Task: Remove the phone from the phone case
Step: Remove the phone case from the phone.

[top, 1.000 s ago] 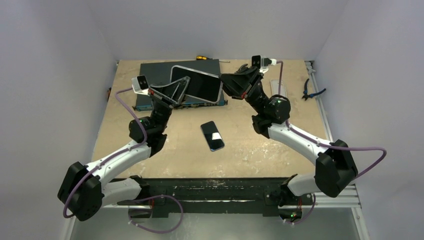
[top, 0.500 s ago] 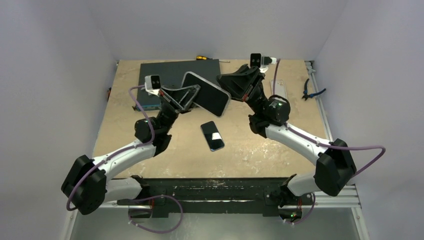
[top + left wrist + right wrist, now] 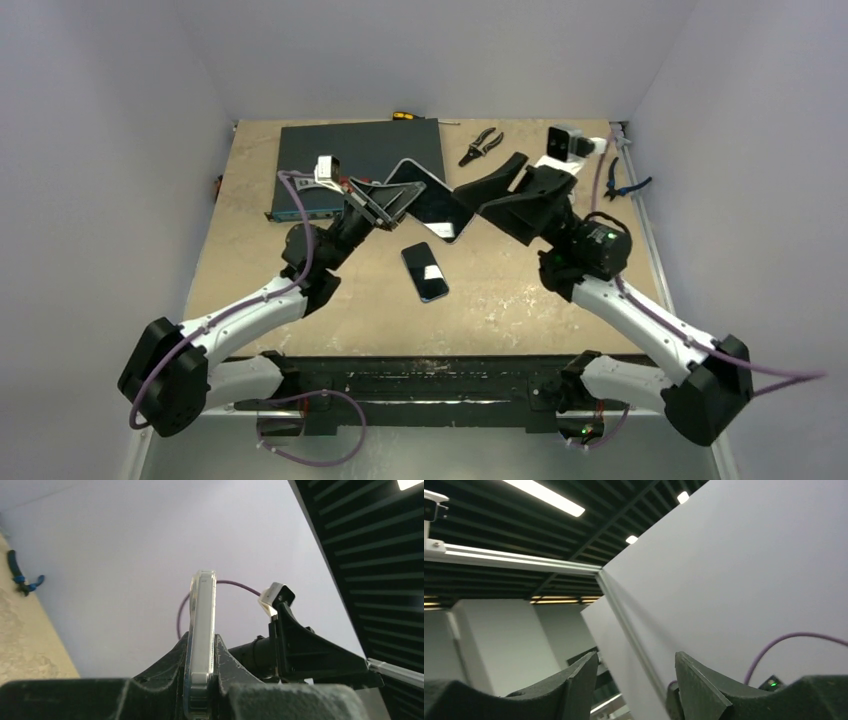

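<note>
Phone in clear case is now only in left gripper, pinched edge-on. Right gripper has let go and backed off right, fingers apart, empty. Another phone lies bare on table; extraction isn't done yet. Case's lower corner hangs near bare phone; open tabletop to phone's right.
</note>
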Controlling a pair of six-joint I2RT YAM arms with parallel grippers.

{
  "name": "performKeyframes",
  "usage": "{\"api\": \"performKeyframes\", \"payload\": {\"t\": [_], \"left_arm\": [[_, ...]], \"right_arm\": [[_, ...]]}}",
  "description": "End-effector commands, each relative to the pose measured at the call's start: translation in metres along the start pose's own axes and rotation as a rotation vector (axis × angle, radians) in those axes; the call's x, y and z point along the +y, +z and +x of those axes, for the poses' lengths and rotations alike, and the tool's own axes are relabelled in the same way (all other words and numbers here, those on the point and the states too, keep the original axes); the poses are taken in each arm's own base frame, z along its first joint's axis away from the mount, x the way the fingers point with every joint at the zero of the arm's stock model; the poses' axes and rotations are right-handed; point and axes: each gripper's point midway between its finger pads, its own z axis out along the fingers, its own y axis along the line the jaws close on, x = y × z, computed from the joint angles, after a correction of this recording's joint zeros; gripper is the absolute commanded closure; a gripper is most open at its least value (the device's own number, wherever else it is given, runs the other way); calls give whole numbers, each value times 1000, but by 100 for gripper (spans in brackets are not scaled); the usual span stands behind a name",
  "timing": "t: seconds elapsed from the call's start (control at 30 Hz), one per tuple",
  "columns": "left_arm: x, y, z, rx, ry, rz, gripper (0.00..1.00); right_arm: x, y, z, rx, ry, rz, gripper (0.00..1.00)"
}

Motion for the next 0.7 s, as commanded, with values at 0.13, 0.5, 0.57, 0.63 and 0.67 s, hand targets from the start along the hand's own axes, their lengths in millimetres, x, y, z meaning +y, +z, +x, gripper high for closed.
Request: {"api": "performKeyframes", "payload": {"t": [0.13,0.5,0.57,0.63,0.67], "left_arm": [[-70,-10,-29,-117,181,74,100],[-113,-7,-43,-170,370,114,100],[-115,-6,-44,-175,389,116,100],[-117,-5,-46,-183,402,117,100],[-117,-5,-46,-185,406,118,100]], "right_arm": [[-36,-35,-40,11,-484,592,36],[-94,-88,-24,60,-402,854,48],[-104,-86,-20,85,-371,859,48],[-111,-85,-18,99,-356,867,50],[-115,-85,-17,106,-349,875,51]]}}
